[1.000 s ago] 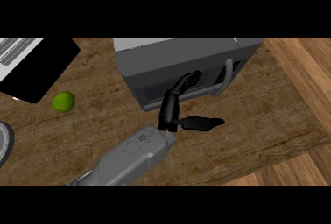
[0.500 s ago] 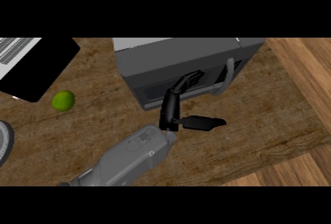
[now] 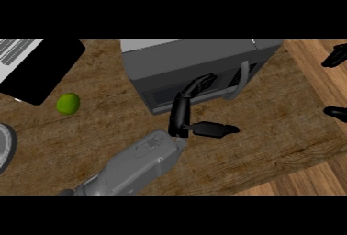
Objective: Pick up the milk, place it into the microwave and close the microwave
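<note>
Head view, looking steeply down on the wooden counter [image 3: 271, 137]. The microwave [image 3: 196, 57], a grey box, stands at 12 o'clock from the centre. Its front face is turned toward the viewer and its pale bar handle [image 3: 238, 81] runs upright at the face's 3 o'clock side. From this angle the door appears to lie flush with the body.

The left hand [image 3: 180, 117] is at the centre, on a grey forearm [image 3: 139, 163] that enters from 7 o'clock. The hand is open. Its fingers [image 3: 195, 87] are nearly straight, point to about 1 o'clock and touch the dark door panel just beside the handle. Its thumb [image 3: 213, 129] juts toward 3 o'clock over the counter and grasps nothing.

The right hand [image 3: 334, 58] shows only as black fragments at the 3 o'clock edge, and whether it is open or closed cannot be told.

The milk is not visible, and its place cannot be told from this view.

A green lime [image 3: 68, 103] lies on the counter at 9 o'clock, well apart from the microwave. A dark striped board [image 3: 41, 69] is at 10 o'clock and a plate [image 3: 4, 147] rim at 8 o'clock.
</note>
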`<move>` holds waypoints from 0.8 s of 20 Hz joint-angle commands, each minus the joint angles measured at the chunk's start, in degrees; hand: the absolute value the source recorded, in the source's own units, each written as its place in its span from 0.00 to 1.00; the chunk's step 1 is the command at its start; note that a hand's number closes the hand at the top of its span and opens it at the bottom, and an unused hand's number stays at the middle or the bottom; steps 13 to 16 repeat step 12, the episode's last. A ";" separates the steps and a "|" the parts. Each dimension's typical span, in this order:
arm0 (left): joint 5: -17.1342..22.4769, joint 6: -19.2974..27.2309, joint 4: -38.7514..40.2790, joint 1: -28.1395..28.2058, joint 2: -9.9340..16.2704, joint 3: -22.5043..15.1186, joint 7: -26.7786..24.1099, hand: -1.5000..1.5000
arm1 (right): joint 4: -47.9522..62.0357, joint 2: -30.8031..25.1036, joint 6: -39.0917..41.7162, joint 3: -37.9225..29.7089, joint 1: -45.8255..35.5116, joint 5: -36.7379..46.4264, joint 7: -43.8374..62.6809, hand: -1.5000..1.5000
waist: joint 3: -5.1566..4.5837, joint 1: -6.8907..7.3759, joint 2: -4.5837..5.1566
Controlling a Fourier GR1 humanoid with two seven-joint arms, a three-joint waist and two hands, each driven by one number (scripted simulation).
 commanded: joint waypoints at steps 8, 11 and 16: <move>3.85 0.29 4.55 -3.99 0.03 2.86 -1.52 0.00 | 5.52 -0.60 6.38 -0.83 -2.70 -7.66 3.62 0.00 | -0.04 -0.39 0.68; 4.39 0.63 5.01 -4.14 0.03 2.72 -2.43 0.00 | 6.11 -0.90 7.34 -0.87 -3.68 -9.08 4.75 0.00 | -0.05 -0.45 0.61; 4.67 0.67 4.75 -4.32 0.03 2.54 -2.52 0.00 | 6.80 -1.47 7.56 -1.26 -4.37 -9.50 5.20 0.00 | -0.04 -0.18 0.64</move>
